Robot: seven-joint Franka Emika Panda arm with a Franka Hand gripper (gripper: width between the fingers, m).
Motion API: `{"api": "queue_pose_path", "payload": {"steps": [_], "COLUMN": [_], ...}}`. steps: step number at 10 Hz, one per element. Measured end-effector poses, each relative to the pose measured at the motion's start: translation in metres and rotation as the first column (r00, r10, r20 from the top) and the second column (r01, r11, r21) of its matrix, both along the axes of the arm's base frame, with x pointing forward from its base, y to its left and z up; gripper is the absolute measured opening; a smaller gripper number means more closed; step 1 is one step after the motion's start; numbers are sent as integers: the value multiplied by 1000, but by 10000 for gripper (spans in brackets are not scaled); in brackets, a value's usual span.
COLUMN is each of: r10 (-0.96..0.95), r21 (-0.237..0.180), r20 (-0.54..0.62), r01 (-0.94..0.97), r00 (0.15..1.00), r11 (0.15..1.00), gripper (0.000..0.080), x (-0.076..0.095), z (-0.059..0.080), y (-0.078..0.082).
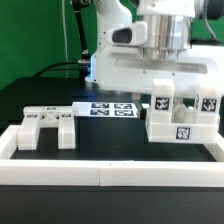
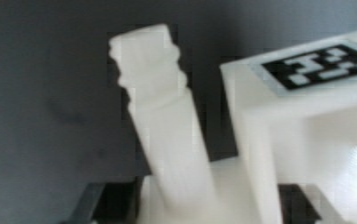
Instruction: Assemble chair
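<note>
The partly joined chair (image 1: 182,118), a chunky white block body with black-and-white tags, stands at the exterior view's right. My gripper (image 1: 166,82) is right above it. In the wrist view my gripper (image 2: 207,206) is shut on the white chair body that a long peg with a ridged tip sticks out of. The dark fingers (image 2: 114,200) press it from both sides. The peg runs close beside a tagged white block of the chair (image 2: 317,90); I cannot tell if they touch. A flat slotted white chair piece (image 1: 45,126) with tags lies apart at the exterior view's left.
The marker board (image 1: 110,108) lies flat at the middle back of the dark table. Long white border rails run along the front (image 1: 110,172) and up both sides. A dark cable hangs at the back left.
</note>
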State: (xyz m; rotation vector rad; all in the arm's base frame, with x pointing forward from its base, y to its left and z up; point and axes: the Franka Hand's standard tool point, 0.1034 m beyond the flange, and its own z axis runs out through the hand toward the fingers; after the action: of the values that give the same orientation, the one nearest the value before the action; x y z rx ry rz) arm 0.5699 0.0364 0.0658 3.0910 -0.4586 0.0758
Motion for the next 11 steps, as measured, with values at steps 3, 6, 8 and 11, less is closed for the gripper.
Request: {"api": "queue_pose_path", "payload": {"steps": [3, 6, 8, 11], "r10": [-11, -37, -56, -48], "r21": [26, 61, 56, 58], "r20": [-169, -445, -552, -715], "r01": [16, 71, 103, 128], "r00": [986, 895, 832, 698], "r11": [1000, 996, 993, 990], "gripper": [324, 324, 324, 324], "x": [-12, -26, -21, -34], "z": [-2, 4, 3, 1], "y": [-5, -25, -32, -40]}}
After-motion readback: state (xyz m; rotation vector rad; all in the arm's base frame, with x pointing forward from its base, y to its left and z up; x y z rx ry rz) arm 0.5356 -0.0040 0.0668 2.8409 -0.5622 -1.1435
